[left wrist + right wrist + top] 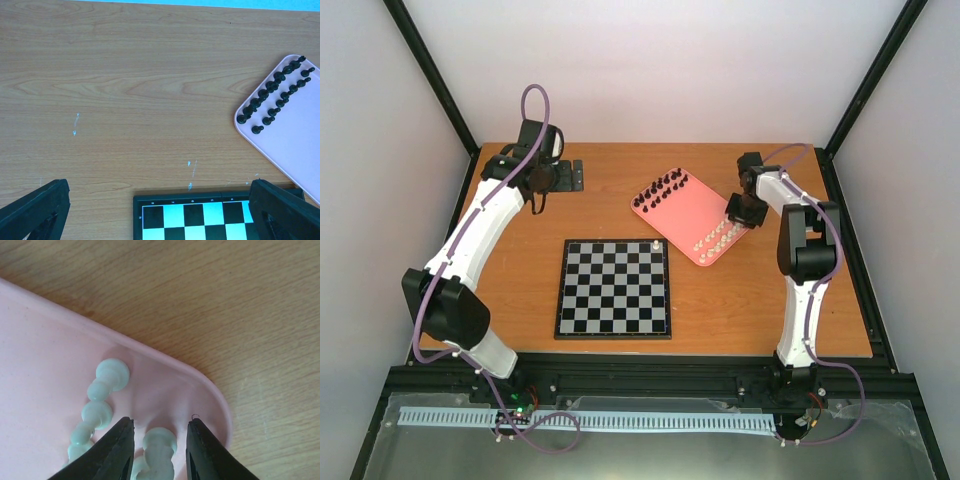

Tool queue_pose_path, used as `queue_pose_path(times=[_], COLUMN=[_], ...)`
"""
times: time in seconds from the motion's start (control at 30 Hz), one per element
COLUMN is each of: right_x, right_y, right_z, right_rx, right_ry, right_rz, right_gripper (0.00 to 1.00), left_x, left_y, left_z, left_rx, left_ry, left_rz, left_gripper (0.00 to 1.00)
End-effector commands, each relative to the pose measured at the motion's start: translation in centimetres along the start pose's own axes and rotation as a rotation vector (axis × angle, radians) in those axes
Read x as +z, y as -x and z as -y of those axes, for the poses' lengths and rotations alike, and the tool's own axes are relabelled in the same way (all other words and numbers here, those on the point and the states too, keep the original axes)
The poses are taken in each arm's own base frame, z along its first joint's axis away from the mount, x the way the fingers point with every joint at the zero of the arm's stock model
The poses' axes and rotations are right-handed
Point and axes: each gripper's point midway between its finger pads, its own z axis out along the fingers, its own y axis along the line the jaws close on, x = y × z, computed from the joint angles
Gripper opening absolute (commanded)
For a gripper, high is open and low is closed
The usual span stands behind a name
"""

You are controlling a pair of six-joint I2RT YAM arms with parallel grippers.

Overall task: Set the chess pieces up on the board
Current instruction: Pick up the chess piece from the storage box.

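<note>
The pieces are small, light, rigid figurines with narrow stems and a smooth finish. They tip easily and could slip from a loose pinch. Take each one at the stem, below the head, keeping it upright.

The right gripper hangs over the right corner of the pink tray. Its jaws stand apart on either side of a white piece, with a thin gap showing on each side. I judge it is not yet clamped.

Tray contents: white pieces in rows at the near end, black pieces in two rows at the far end.

The board lies with one corner against the tray. It carries a lone white piece at its far right corner.

The left gripper hovers over the table, jaws wide and empty.
</note>
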Motion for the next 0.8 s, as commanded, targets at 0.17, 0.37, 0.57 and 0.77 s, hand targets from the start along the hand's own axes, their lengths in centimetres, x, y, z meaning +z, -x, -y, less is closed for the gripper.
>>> queue_pose_path(times=[0.17,0.37,0.57,0.77], right_x=[0.0,-0.64,-0.59,-0.65], right_y=[1.75,1.9,1.67,1.52], right_z=[-0.17,-0.09,0.18,0.28], right_rx=[0.028,0.026,0.028,0.027], right_ry=[0.002,0.001,-0.007,-0.006], right_rz=[0.033,0.048,0.042,0.04], right_gripper=[0.32,0.31,0.23,0.16], left_x=[-0.41,-0.39,-0.33,-0.13], left_y=[0.96,1.04,1.06,1.07], left_z=[0.46,0.41,0.57,0.63], left_rx=[0.015,0.015,0.013,0.011], left_ry=[-0.013,-0.01,-0.016,-0.021], left_rz=[0.015,0.015,0.014,0.01], left_gripper=[1.0,1.0,1.0,1.0])
